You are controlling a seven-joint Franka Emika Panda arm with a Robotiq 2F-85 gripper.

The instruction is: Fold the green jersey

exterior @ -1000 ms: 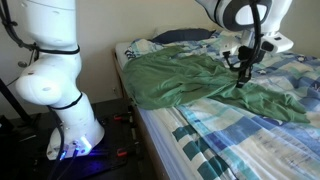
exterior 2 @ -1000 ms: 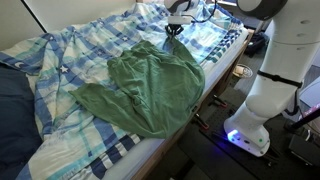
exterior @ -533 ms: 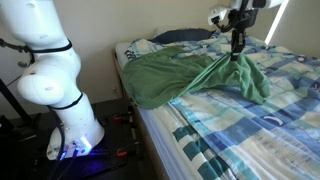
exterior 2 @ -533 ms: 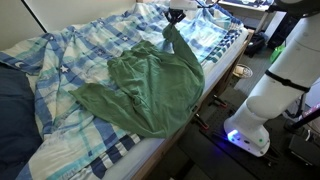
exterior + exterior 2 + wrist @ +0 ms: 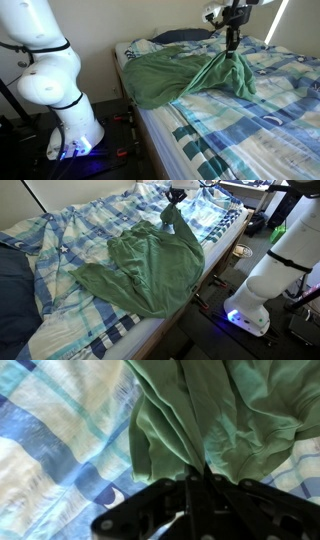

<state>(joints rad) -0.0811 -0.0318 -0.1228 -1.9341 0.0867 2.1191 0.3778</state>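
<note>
The green jersey [image 5: 165, 75] lies rumpled across the bed in both exterior views [image 5: 150, 265]. My gripper [image 5: 233, 46] is shut on one edge of it and holds that edge lifted well above the bedspread, so the fabric hangs in a tent of folds. It also shows at the top of an exterior view [image 5: 174, 205]. In the wrist view the gripper [image 5: 193, 472] has its fingers closed together on bunched green cloth [image 5: 210, 410].
The blue-white-green checked bedspread [image 5: 260, 120] covers the bed [image 5: 60, 250]. A dark blue pillow [image 5: 185, 35] lies at the head [image 5: 12, 290]. The white robot base [image 5: 55, 90] stands on a black table beside the bed [image 5: 265, 280].
My gripper has risen and moved toward the head of the bed with the jersey's edge, pulling that side off the bedspread and bunching it.
</note>
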